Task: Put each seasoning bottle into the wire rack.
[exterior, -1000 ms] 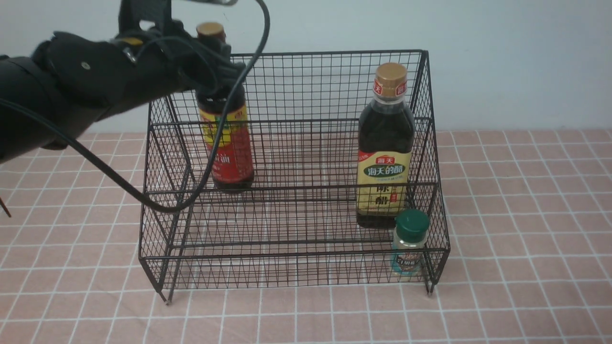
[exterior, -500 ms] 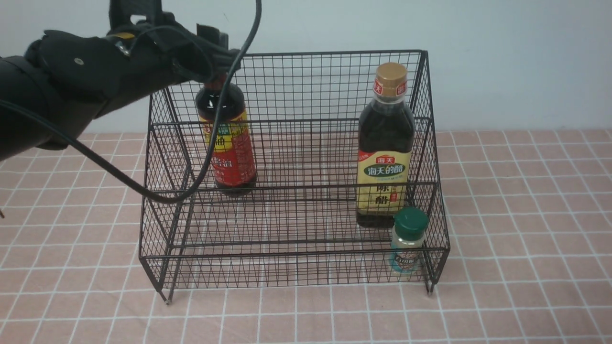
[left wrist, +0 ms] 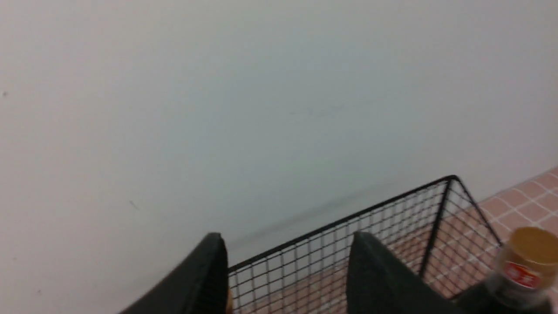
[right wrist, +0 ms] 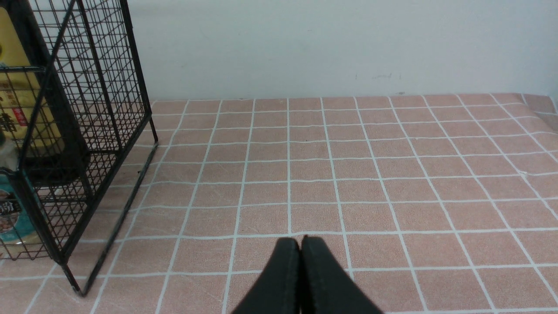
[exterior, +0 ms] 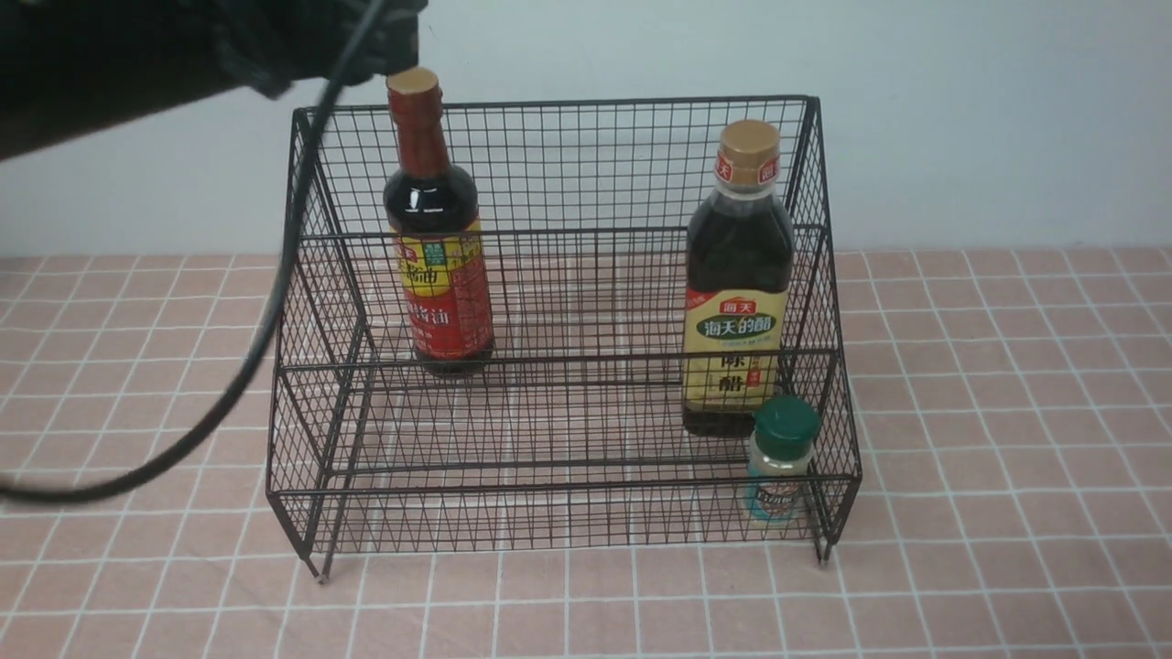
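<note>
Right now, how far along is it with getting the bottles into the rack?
It looks finished. The red-neck bottle stands on the rack's upper tier, the gold-cap bottle on the middle tier and the shaker on the lower tier. Nothing is in hand: the left gripper is open above the rack, the right gripper shut over bare table. No bottle is left outside.

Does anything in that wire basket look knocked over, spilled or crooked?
Nothing stands out. The red-necked bottle, the gold-capped bottle and the little green-capped shaker all stand upright in the wire rack; no spills.
</note>
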Controlling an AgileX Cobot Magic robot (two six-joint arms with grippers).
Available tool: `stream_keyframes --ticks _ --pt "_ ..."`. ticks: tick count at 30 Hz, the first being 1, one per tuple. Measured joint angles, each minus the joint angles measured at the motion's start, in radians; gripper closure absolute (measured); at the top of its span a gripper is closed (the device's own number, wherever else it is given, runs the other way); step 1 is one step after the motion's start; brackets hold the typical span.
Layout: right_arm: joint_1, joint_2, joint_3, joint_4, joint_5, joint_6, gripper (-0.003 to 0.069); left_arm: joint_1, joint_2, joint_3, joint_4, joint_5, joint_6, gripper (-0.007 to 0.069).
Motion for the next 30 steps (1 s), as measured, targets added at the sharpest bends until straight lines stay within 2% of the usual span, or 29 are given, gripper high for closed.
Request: stream_keyframes --ticks 1,2,3,4,5,7,8,12,13,15,19,30 --pt "0.0 0.0 0.0 0.0 0.0 0.0 0.0673 0.0 -0.006 0.0 0.0 0.009 0.0 0.035" --pt "0.0 0.0 0.0 0.0 0.0 0.0 0.0673 0.0 -0.052 0.0 0.013 0.094 0.0 0.0431" --pt "0.0 0.0 0.0 0.0 0.0 0.0 0.0673 0.0 -0.057 0.0 0.013 0.103 0.0 0.0441" --pt "0.0 0.0 0.0 0.0 0.0 0.0 0.0673 0.0 -0.103 -0.001 0.046 0.199 -0.001 0.054" --pt "0.0 0.0 0.0 0.0 0.0 0.0 0.0673 0.0 -0.107 -0.001 0.054 0.209 -0.004 0.0548" --pt "0.0 0.0 0.0 0.0 0.0 0.0 0.0673 0.001 -0.157 -0.001 0.114 0.323 -0.036 0.061" --pt "0.0 0.0 0.0 0.0 0.0 0.0 0.0673 0.001 -0.161 -0.001 0.125 0.331 -0.046 0.0613" --pt "0.0 0.0 0.0 0.0 0.0 0.0 0.0673 0.001 -0.26 -0.001 0.252 0.491 -0.249 0.0631" --pt "0.0 0.0 0.0 0.0 0.0 0.0 0.0673 0.001 -0.265 -0.001 0.264 0.497 -0.259 0.0631" --pt "0.0 0.0 0.0 0.0 0.0 0.0 0.0673 0.001 -0.327 -0.001 0.34 0.562 -0.387 0.0631" --pt "0.0 0.0 0.0 0.0 0.0 0.0 0.0673 0.001 -0.412 -0.001 0.425 0.612 -0.484 0.0631" --pt "0.0 0.0 0.0 0.0 0.0 0.0 0.0673 0.001 -0.548 -0.01 0.452 0.634 -0.514 0.0631"
